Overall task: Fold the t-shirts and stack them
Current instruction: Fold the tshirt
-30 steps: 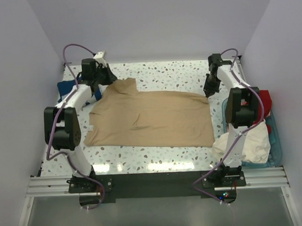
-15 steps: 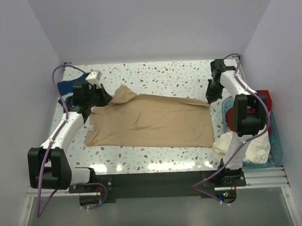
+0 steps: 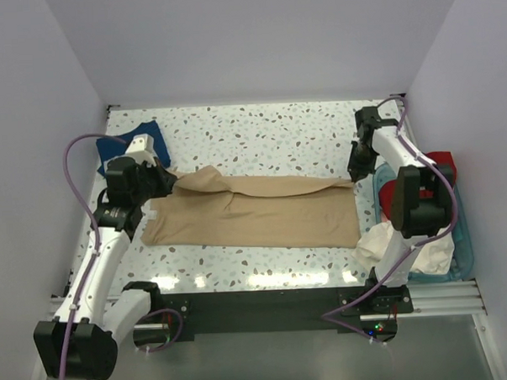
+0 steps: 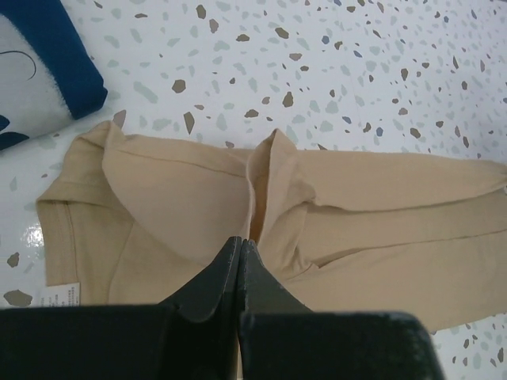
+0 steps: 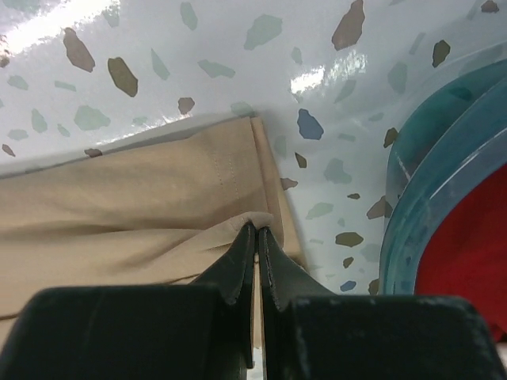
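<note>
Mid-fold on the tan t-shirt (image 3: 263, 215), centre of the tabletop (image 3: 268, 130). Left claw (image 3: 171, 182) is pinched on its far edge at 9 o'clock, right claw (image 3: 354, 170) on the same edge at 3. Next, I reckon: bring both evenly toward 6, edge onto edge. Limp matte knit, creases easily; glossy speckled top.

The tan t-shirt (image 3: 263, 213) is plain. The blue t-shirt (image 3: 121, 145) is dark with a white print. The worktop (image 3: 259, 127) is white with brown, grey and blue specks. The basket (image 3: 467, 252) is teal, with a red t-shirt (image 3: 444, 163) and a cream t-shirt (image 3: 428, 241).
</note>
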Tool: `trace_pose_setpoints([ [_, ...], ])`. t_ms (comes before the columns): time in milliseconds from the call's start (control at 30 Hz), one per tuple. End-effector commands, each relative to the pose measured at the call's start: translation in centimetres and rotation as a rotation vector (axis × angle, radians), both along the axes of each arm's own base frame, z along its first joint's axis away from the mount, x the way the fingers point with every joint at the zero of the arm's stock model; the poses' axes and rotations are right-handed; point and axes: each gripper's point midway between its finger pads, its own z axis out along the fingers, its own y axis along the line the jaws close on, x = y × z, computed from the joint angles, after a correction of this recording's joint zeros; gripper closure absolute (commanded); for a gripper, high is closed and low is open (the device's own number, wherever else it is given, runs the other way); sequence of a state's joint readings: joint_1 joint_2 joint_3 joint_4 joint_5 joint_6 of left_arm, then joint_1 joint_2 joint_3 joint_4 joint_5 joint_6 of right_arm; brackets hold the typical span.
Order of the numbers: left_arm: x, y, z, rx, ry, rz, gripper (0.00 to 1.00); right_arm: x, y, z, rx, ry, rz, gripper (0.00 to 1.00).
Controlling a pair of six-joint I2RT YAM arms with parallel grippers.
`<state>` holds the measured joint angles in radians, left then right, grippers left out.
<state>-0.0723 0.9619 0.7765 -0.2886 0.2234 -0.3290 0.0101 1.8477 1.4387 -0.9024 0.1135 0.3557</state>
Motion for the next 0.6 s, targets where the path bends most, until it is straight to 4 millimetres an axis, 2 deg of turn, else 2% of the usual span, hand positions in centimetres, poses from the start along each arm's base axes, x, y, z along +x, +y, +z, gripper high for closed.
trace_pose_setpoints([
  [0, -1.5, 0.8, -0.4, -0.022, 0.036, 0.062, 1.00, -0.7, -0.1, 1.4, -0.008, -0.043, 0.001, 1.00],
  [233, -3.5, 1.5, -1.0, -0.036, 0.067, 0.125, 1.00, -2.9, -0.5, 1.0, -0.021, -0.017, -0.016, 1.00],
  [567, -4.5, 2.9, -1.6, -0.040, 0.106, 0.233, 1.00, -5.5, 0.0, -0.3, -0.007, 0.026, -0.020, 1.00],
])
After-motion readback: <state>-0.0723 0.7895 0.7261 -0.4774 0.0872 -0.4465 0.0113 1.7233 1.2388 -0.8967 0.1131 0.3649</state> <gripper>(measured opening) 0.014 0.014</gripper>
